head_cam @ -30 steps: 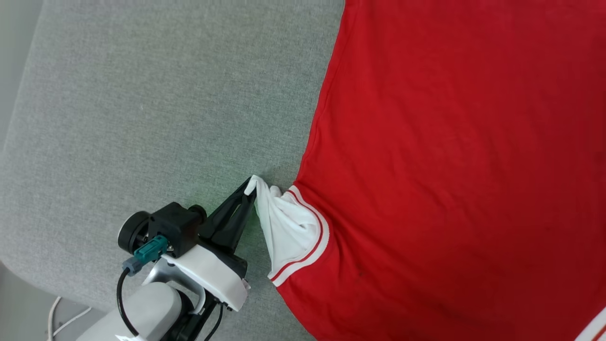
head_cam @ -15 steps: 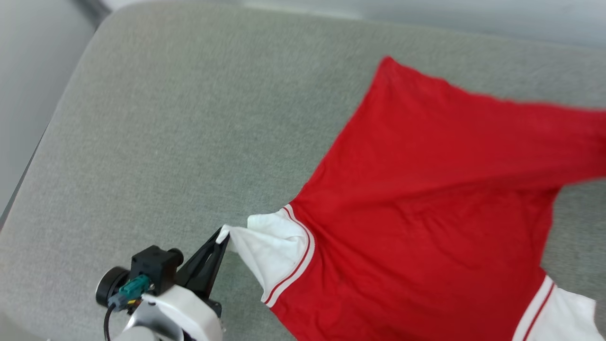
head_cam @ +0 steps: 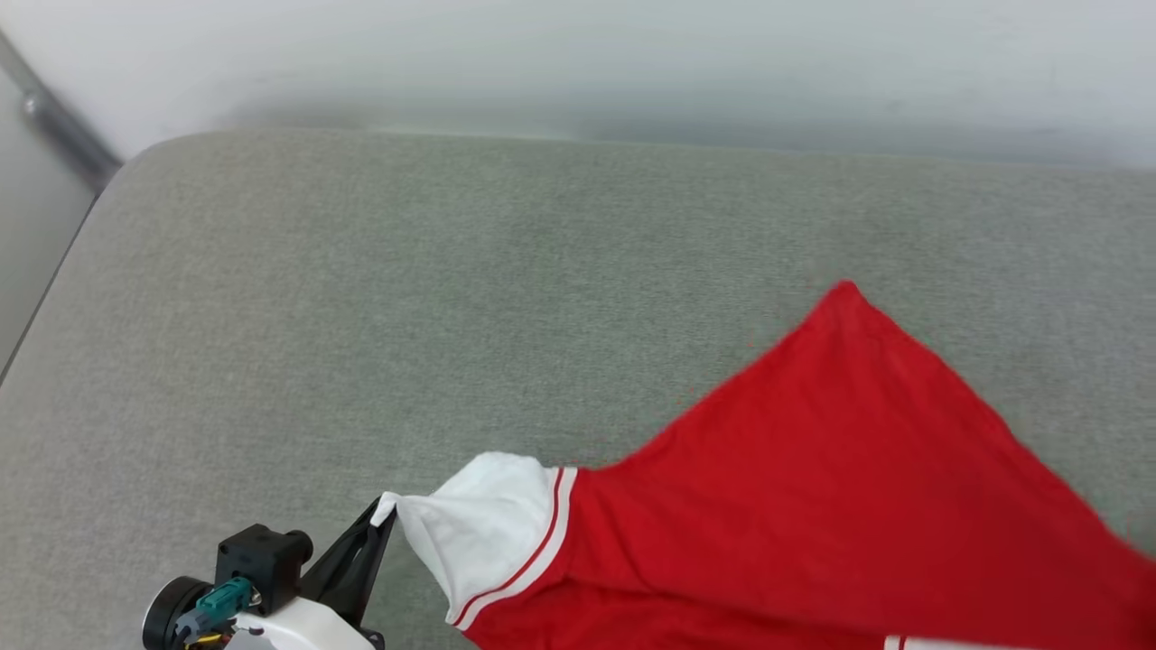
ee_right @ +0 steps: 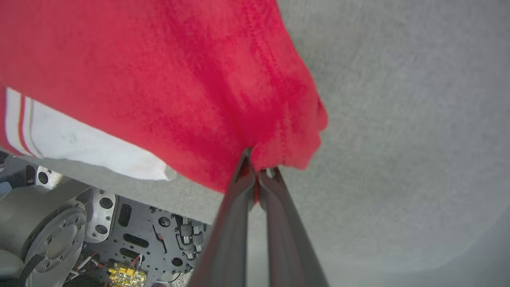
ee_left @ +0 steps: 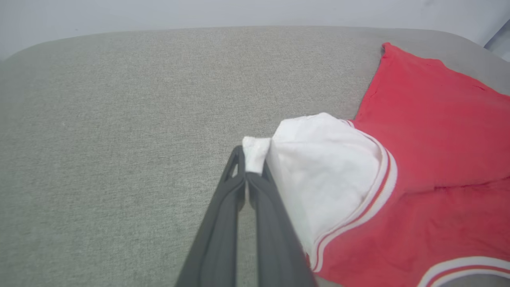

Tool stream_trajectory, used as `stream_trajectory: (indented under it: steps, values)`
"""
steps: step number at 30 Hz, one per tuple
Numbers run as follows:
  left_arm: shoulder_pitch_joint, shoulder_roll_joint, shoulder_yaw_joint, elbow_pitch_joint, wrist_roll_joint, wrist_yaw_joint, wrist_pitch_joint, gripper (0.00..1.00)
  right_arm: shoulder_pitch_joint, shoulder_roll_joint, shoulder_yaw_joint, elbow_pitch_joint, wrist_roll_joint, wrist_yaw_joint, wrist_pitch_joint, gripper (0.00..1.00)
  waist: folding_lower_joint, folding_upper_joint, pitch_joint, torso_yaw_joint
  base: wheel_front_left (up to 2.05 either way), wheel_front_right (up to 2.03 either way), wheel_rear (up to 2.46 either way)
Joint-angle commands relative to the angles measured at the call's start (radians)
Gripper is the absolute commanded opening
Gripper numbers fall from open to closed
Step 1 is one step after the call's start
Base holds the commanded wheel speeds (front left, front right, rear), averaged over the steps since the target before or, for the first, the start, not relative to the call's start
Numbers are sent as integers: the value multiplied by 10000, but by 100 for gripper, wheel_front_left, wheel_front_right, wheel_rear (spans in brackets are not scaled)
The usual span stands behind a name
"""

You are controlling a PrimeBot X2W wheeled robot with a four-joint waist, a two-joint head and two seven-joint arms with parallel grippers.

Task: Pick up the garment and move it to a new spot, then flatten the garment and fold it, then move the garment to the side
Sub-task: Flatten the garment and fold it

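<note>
Red garment (head_cam: 813,506) w/ white sleeves, striped trim, plain side up, spread over grey cushion (head_cam: 361,316), near edge.

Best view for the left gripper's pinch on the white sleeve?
Left wrist view: the left gripper is shut on the sleeve tip, close up. Head view shows that pinch small, bottom-left. Right wrist view shows the right gripper shut on the garment, on its red fabric.

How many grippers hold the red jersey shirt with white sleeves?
2. The left gripper pinches the red jersey shirt at a white sleeve; the right gripper pinches its red edge.
</note>
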Motion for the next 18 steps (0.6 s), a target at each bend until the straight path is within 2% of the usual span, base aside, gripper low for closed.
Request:
stream_trajectory:
  steps: [1,7,11,12,13,18]
  values:
    - [96,38,35,-45,-17,61,-6,0,766,190,-170,-40,47,-7,-92,0,3,0,-112,-176,0,0,0]
    - [42,108,36,-100,16,99,3,0,2785,1092,-661,-44,-33,-7,-304,0,3,0,-5,-261,0,0,0]
    - [-38,113,14,-59,28,86,30,0,3028,1475,-1196,-196,-265,-7,-438,0,3,0,55,-289,0,0,0]
    - [-52,112,3,-46,33,90,39,0,2965,1501,-1374,-273,-386,-7,-483,40,3,0,51,-290,0,0,0]
    - [-54,112,-3,-38,35,90,47,0,2852,1511,-1548,-375,-510,-5,-520,100,3,0,44,-286,0,0,0]
    - [-89,68,-41,-24,73,110,58,0,1993,1290,-2503,-1521,-763,-5,-433,100,3,0,59,-244,0,0,0]
